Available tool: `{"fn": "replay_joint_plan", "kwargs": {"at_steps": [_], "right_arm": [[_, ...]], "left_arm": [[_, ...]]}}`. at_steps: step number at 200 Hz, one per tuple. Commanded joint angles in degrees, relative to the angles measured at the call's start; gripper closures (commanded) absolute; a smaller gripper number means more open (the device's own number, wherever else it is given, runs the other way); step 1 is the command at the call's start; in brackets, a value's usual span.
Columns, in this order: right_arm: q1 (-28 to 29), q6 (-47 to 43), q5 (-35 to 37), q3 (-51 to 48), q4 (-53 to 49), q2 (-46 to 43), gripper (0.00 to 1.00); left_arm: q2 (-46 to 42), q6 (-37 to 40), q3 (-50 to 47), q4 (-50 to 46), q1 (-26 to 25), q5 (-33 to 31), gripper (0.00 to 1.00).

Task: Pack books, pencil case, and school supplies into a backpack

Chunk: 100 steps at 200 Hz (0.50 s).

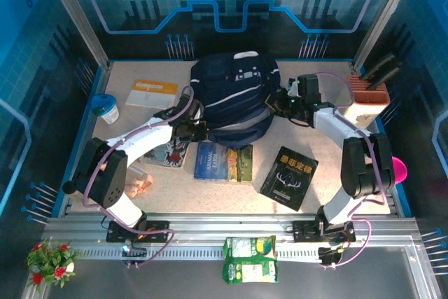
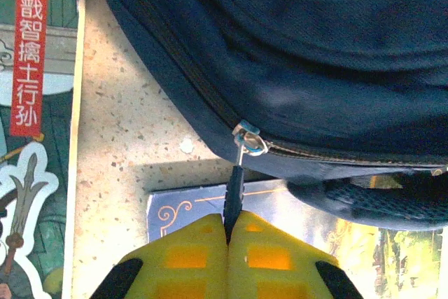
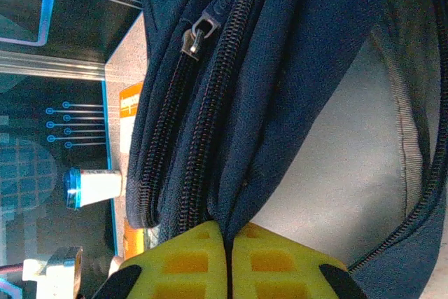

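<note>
The navy backpack (image 1: 234,92) lies at the back middle of the table. My left gripper (image 1: 192,131) is at its near-left edge, shut on the black zipper pull (image 2: 234,194) below the metal slider (image 2: 249,139). My right gripper (image 1: 281,103) is at the bag's right side, shut on the backpack's fabric edge (image 3: 238,194) beside the zipper teeth, where grey lining (image 3: 336,173) shows. The blue-green book (image 1: 222,162) and the black book (image 1: 289,178) lie in front of the bag. The picture book (image 1: 168,153) with the red banner is partly under my left arm. I cannot pick out the pencil case.
A flat orange-and-white item (image 1: 152,93) and a blue-lidded cup (image 1: 106,108) sit at the back left. A holder with dark pens (image 1: 369,99) stands at the right edge. A green packet (image 1: 250,258) lies on the rail in front of the arm bases.
</note>
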Motion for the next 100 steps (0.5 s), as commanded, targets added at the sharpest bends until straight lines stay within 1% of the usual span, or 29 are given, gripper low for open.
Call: {"fn": "replay_joint_plan", "kwargs": {"at_steps": [1,8,27,39,57,74,100], "right_arm": [[-2.65,-1.11,2.01,-0.79,1.73,-2.77,0.89],[-2.67,-0.59,1.54,-1.46,1.84,-3.16,0.84],[-2.57,1.93,1.05,-4.3,1.6,-5.27,0.6],[-2.38,4.07,1.77,-6.91,1.0,-7.56,0.51],[-1.37,6.55,4.45,-10.39,-1.24,-11.13,0.46],[0.21,7.75,6.7,-12.97,-3.72,-13.39,0.45],[3.76,8.71,9.19,-12.6,-7.81,-12.79,0.44]], "left_arm": [[0.46,4.45,1.02,-0.2,0.44,3.38,1.0],[0.67,4.87,1.68,1.37,-0.05,5.19,1.0],[1.77,5.89,4.6,3.29,-2.72,7.02,1.0],[3.23,6.3,6.64,3.45,-4.52,6.97,1.0],[5.39,6.07,8.62,4.36,-7.02,7.27,1.0],[7.18,5.56,9.88,5.6,-9.01,7.49,1.0],[9.87,4.85,11.74,6.95,-10.99,8.17,1.0]]}}
